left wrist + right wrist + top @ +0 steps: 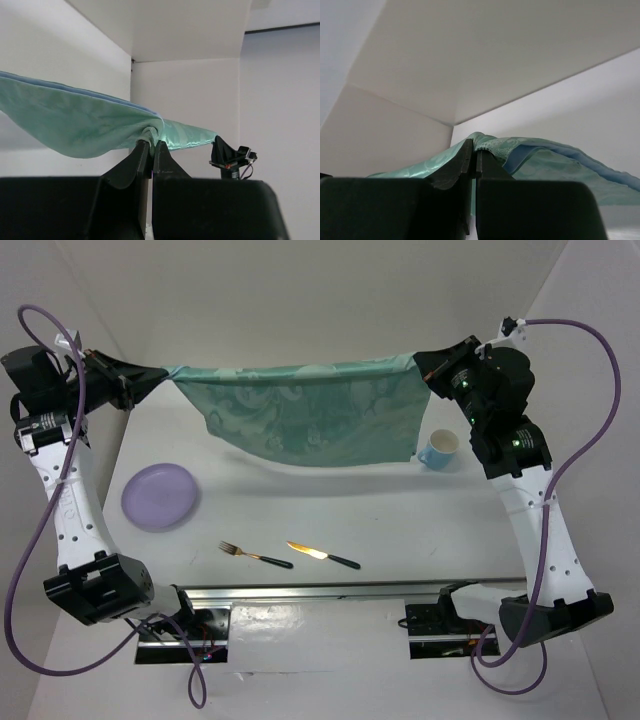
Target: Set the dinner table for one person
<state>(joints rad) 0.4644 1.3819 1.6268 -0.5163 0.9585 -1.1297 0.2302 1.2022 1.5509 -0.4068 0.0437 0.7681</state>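
The teal-green patterned cloth (pixel 300 415) hangs stretched in the air above the far part of the white dinner table (pixel 400 520). My left gripper (pixel 150 378) is shut on its left corner, seen bunched between the jaws in the left wrist view (pixel 151 134). My right gripper (pixel 425 365) is shut on its right corner, which also shows in the right wrist view (pixel 485 142). A lilac plate (pixel 160 496) lies at the left. A fork (pixel 255 555) and a knife (pixel 322 555) lie near the front rail. A blue and white cup (pixel 438 448) stands at the right.
A metal rail (pixel 350 590) runs along the table's near edge. White walls close in the back and both sides. The right gripper shows at a distance in the left wrist view (pixel 227 157).
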